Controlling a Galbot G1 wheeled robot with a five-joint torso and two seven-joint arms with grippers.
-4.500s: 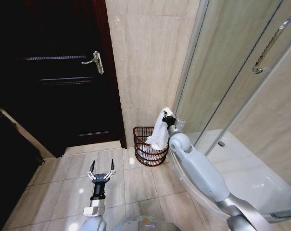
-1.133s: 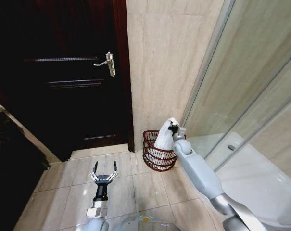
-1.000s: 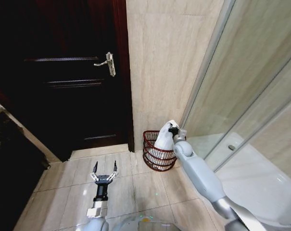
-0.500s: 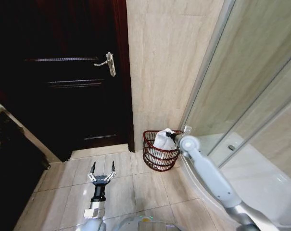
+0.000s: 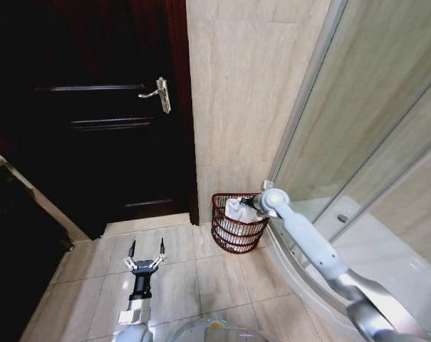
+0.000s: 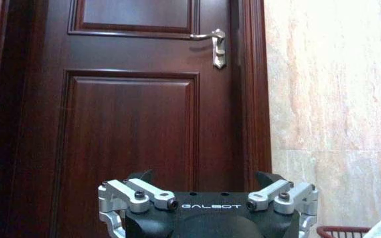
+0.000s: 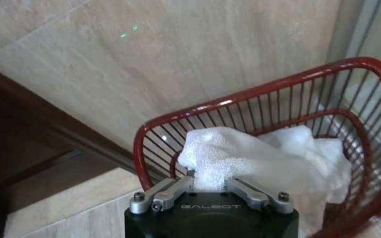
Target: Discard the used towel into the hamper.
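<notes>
The hamper (image 5: 238, 223) stands on the floor against the wall. Inside it the towel (image 7: 263, 161) slumps, soft and light; my right claw (image 7: 209, 184) apparently pinches one fold. My left claw (image 5: 145, 256) hangs open.

You see a dark wooden door (image 5: 94, 121) with a metal handle (image 5: 160, 92), beige tiled floor (image 5: 201, 271), and apparently a glass shower enclosure (image 5: 372, 142).

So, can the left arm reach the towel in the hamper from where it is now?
Probably not. The left gripper hangs open low over the floor tiles, well apart from the hamper. The right gripper is at the rim, on the towel.
</notes>
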